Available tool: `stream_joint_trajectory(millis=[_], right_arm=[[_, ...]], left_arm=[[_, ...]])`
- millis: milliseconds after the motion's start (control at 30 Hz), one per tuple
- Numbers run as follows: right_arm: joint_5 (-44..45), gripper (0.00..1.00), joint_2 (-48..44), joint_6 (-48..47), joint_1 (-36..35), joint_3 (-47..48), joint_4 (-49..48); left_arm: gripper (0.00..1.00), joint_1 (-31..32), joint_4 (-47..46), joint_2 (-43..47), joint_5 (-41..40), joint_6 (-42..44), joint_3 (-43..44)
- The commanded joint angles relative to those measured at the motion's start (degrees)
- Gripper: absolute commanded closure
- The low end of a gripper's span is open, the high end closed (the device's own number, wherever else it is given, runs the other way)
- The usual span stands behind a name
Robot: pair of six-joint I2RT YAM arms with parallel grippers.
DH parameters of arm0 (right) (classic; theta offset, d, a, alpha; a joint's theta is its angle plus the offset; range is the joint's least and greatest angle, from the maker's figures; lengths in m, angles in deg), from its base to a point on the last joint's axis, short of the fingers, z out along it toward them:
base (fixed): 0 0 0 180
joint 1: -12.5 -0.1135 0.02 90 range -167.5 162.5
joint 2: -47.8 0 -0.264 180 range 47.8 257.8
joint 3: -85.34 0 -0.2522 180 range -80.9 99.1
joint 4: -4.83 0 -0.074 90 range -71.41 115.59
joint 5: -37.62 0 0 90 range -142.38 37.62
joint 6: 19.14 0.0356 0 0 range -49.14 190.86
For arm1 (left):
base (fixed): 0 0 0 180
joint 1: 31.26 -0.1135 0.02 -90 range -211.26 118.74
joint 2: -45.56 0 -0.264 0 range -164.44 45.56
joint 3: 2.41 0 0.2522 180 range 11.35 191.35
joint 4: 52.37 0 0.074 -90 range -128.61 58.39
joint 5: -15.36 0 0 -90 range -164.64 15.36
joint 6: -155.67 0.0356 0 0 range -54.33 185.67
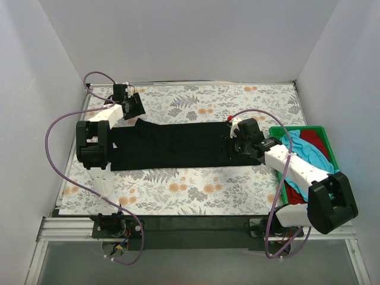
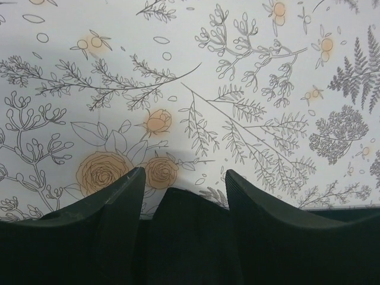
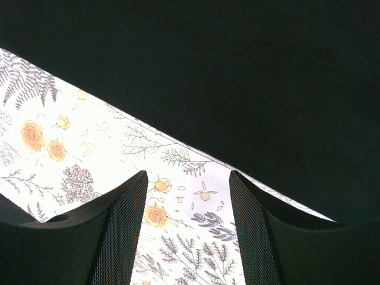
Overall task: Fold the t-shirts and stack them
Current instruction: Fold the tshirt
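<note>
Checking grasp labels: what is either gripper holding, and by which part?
Nothing held. Left gripper and right gripper stand open near the black cloth t-shirt.

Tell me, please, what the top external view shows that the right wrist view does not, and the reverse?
Only the top view shows the green tray holding the turquoise shirt and red shirt, and the left gripper at the far left corner of the black shirt. Only the wrist view shows the right gripper open, with the flowered table cover bare between its fingers. Both show the black shirt and the table cover.
</note>
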Motion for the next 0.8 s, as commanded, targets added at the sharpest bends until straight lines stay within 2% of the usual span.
stream_joint_trajectory(millis=[0, 200, 333, 367, 533, 767], right_arm=[[-0.79, 0.46, 0.45, -0.81, -0.38, 0.57, -1.49], [-0.88, 0.46, 1.07, -0.9, -0.82, 0.66, -1.5], [-0.62, 0.46, 1.07, -0.81, -1.08, 0.57, -1.58], [-0.53, 0.46, 1.16, -0.81, -1.26, 0.57, -1.58], [-0.44, 0.46, 0.81, -0.54, -1.52, 0.13, -1.76], [-0.09, 0.46, 0.1, -0.54, -1.87, -0.13, -1.76]], left_arm=[[0.48, -0.84, 2.12, 0.52, 2.3, 3.4, 1.34], [0.54, -0.84, 2.29, -0.62, 4.32, 3.94, 0.54], [0.65, -0.84, 2.82, -1.68, 6.87, 3.85, 1.07], [0.71, -0.84, 2.82, -1.77, 6.96, 3.85, 0.98], [0.73, -0.84, 2.91, -1.86, 5.83, 4.02, 0.72], [0.94, -0.84, 2.21, -1.33, 5.21, 4.02, 0.63]])
